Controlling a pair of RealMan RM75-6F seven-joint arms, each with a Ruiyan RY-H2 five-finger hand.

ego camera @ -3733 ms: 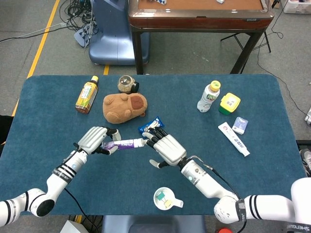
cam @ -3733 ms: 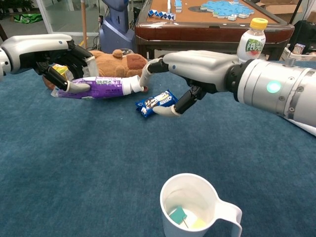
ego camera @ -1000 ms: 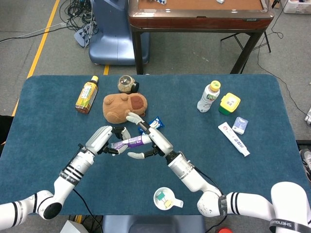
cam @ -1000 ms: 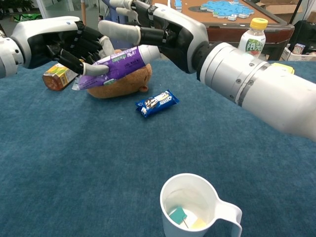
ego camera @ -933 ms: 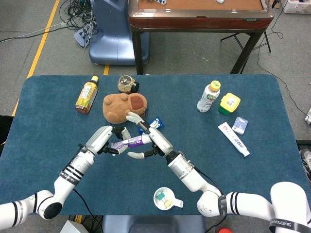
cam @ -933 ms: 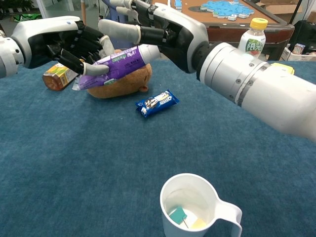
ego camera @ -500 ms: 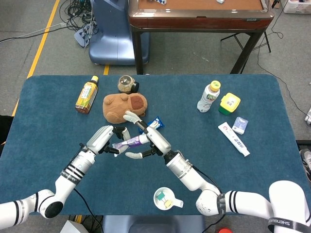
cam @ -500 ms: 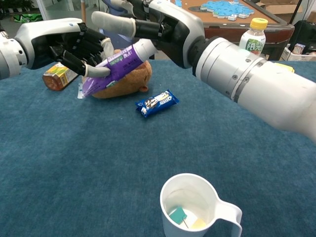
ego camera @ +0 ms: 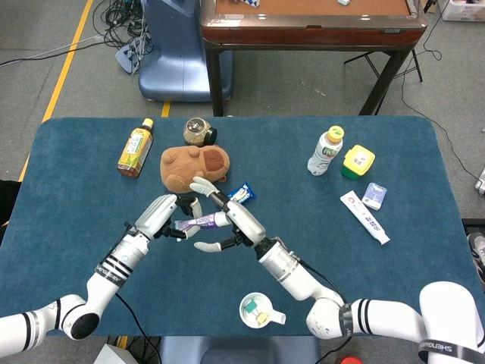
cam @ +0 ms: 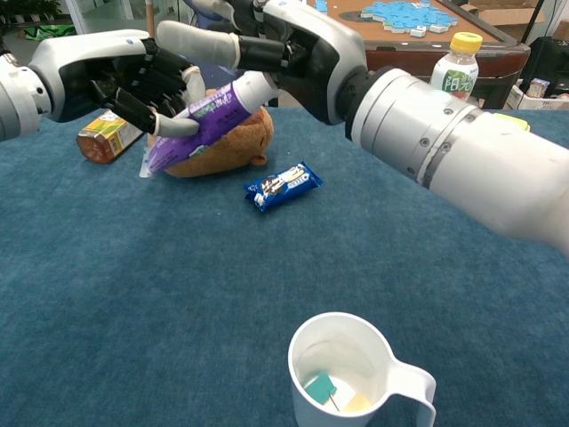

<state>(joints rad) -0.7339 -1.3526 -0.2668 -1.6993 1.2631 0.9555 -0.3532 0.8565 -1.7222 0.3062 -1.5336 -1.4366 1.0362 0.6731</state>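
Observation:
A purple toothpaste tube [ego camera: 198, 222] [cam: 200, 120] hangs slanted above the blue table, white cap end up and to the right. My left hand [ego camera: 163, 215] [cam: 133, 84] grips its lower, crimped half. My right hand [ego camera: 229, 220] [cam: 284, 44] hovers open at the cap end, with its fingers spread wide. Both hands hover just in front of a brown plush animal [ego camera: 193, 167] [cam: 222, 147]. A blue snack packet [ego camera: 241, 193] [cam: 283, 185] lies on the cloth below the right hand.
A white mug [ego camera: 258, 309] [cam: 356, 374] with small clips inside stands at the near edge. A tea bottle [ego camera: 136, 148] and a jar [ego camera: 198, 131] sit far left. A milk bottle [ego camera: 325, 150], yellow box [ego camera: 358, 161], small packet [ego camera: 374, 195] and white tube [ego camera: 365, 216] sit right.
The tube was level and low 3.7 s ago; its cap end has risen with my right hand. Over the last second my right hand shifted slightly left and the tube tilted steeper.

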